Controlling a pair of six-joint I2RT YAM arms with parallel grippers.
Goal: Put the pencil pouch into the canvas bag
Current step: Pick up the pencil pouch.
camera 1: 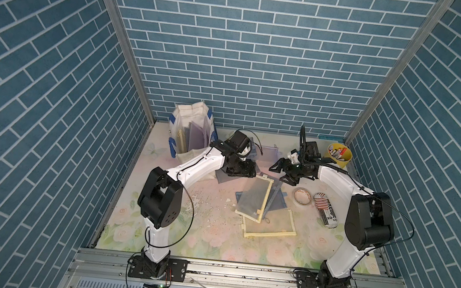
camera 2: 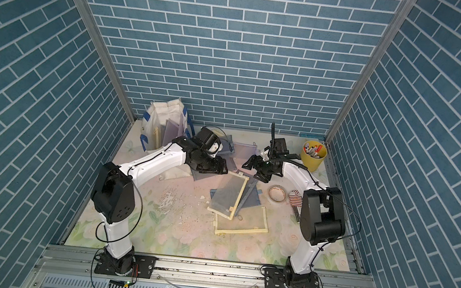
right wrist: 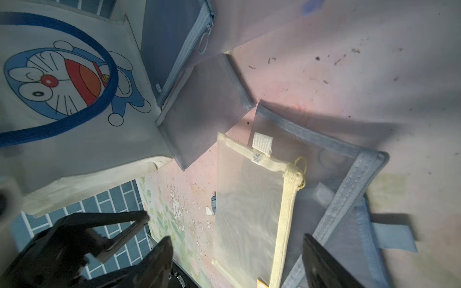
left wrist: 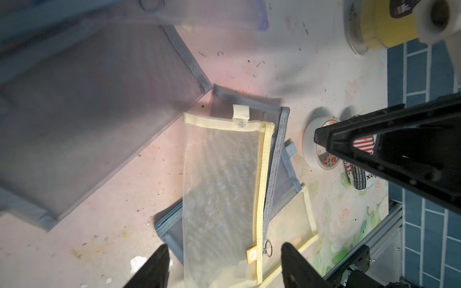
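Yellow-trimmed mesh pencil pouch (camera 1: 253,195): flat on mid-worktop (camera 1: 185,227), overlapping blue mesh pouches (camera 1: 277,200). Canvas bag (camera 1: 181,116): upright, far left corner, well apart. Left pincer (left wrist: 223,246), right pincer (right wrist: 236,238): both spread above pouch, pinching nothing.

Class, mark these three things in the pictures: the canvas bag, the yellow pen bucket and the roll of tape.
canvas bag (camera 1: 186,111): in a top view, on its off-white wall.
yellow pen bucket (camera 1: 341,163): in a top view, on its front wall.
roll of tape (left wrist: 308,147): left wrist view, on its white outer side.
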